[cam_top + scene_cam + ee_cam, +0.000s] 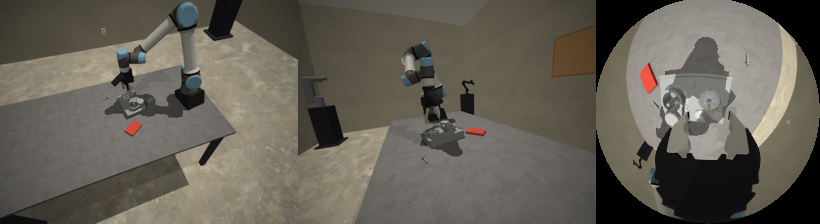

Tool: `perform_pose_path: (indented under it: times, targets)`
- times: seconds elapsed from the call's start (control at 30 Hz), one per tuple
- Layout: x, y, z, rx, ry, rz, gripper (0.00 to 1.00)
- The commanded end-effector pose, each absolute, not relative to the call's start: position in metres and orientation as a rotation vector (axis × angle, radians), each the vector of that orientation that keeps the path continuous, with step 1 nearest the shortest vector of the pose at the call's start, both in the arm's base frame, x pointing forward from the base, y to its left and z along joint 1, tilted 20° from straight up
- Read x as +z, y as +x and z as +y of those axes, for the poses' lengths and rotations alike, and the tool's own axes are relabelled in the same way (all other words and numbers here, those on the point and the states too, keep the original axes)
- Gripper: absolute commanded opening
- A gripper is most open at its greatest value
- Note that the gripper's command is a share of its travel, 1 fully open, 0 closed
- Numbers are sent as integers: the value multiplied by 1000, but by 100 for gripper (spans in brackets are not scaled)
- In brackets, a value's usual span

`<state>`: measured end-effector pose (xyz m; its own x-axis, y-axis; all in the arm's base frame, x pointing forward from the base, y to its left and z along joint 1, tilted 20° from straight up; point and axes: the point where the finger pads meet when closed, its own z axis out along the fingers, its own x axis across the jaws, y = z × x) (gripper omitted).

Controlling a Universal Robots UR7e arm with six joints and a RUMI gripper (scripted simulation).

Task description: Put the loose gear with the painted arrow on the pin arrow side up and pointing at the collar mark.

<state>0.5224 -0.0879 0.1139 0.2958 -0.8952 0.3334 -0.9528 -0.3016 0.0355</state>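
A: Starting at the left of the wrist view: red block point(647, 79), well apart from the work. Any worry there?

B: None. Next right, on the grey plate point(723, 87): a spoked wheel point(671, 98), and just beside it a pale round stub point(698, 115). Could be the pin and collar, but too blurred to tell.

A: And the gear?

B: Centre of frame, lying flat on the plate. Gear point(711, 101) with a yellow mark face up, seen in the gap beyond the fingers. Not gripped.

A: Gripper point(707, 122)?

B: About half open, with nothing between the fingers, hanging above the plate.

A: Risks, then?

B: Probably three. First, coming down off-centre at that half width, so that one finger lands on the teeth and tips the gear or shoves it against the neighbouring wheel. Second, pinching across the teeth unevenly, letting the gear twist in the grasp and spoiling the arrow's heading. Third, meeting the pin tilted later on and jamming partway down, short of the collar.

A: Far right, the screw point(747, 59)?

B: Well apart, at the upper right of the frame. Harmless, most likely.
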Motion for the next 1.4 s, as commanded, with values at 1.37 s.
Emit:
perform_pose_path:
  times: [1.37]
  targets:
    - [82, 526, -98, 372, 2336, -1701, 54]
